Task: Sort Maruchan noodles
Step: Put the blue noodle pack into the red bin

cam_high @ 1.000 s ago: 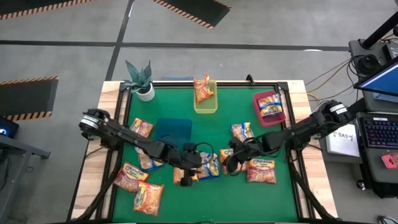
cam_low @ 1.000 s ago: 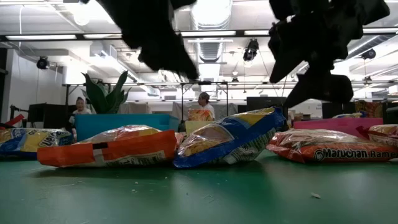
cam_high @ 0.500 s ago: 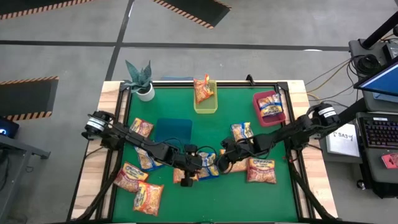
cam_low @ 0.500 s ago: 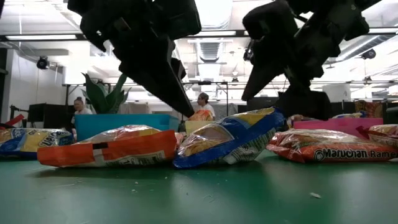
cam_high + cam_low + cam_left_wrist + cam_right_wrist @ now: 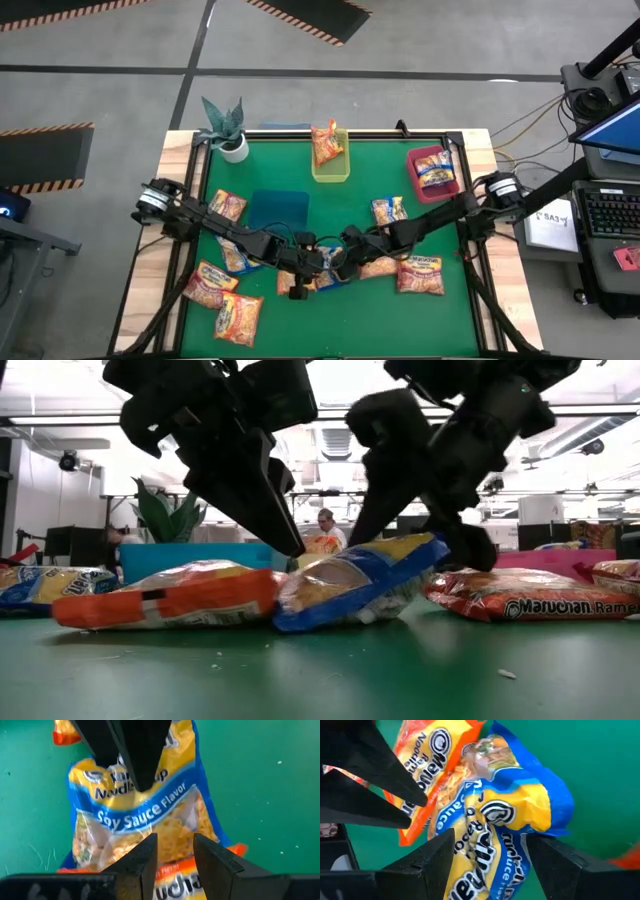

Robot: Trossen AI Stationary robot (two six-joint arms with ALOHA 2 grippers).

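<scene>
The blue-edged packet (image 5: 335,268) lies near the front centre of the green tabletop (image 5: 300,160). Seen from the low camera, it (image 5: 355,592) rests tilted, its right end raised and its left end against the orange packet (image 5: 165,598) beside it. In the left wrist view the blue-edged packet (image 5: 137,815) runs lengthwise away from the camera, and its blue band reads "Soy Sauce Flavor". In the right wrist view the same packet (image 5: 505,825) shows part of a "Maruchan" logo, with the orange packet (image 5: 437,765) overlapping one edge.

The left pincer (image 5: 298,285) is over the near end of the blue-edged packet. Its fingers (image 5: 142,865) are spread a moderate gap apart above the wrapper; contact cannot be confirmed.

The right pincer (image 5: 345,262) approaches the same packet from the opposite side. Its fingers (image 5: 432,855) are spread wide, straddling the packet; a grip cannot be confirmed. In the low view one finger tip (image 5: 470,545) rests at the raised right end of the wrapper.

Other packets:
- A red packet (image 5: 530,595) to the right reads "Maruchan Ram…".
- One packet stands in the yellow bin (image 5: 332,168) at the rear centre.
- One packet lies in the red bin (image 5: 418,172) at the rear right.
- Several more lie at the front left (image 5: 225,300).

A potted plant (image 5: 225,125) stands at the rear left corner.
</scene>
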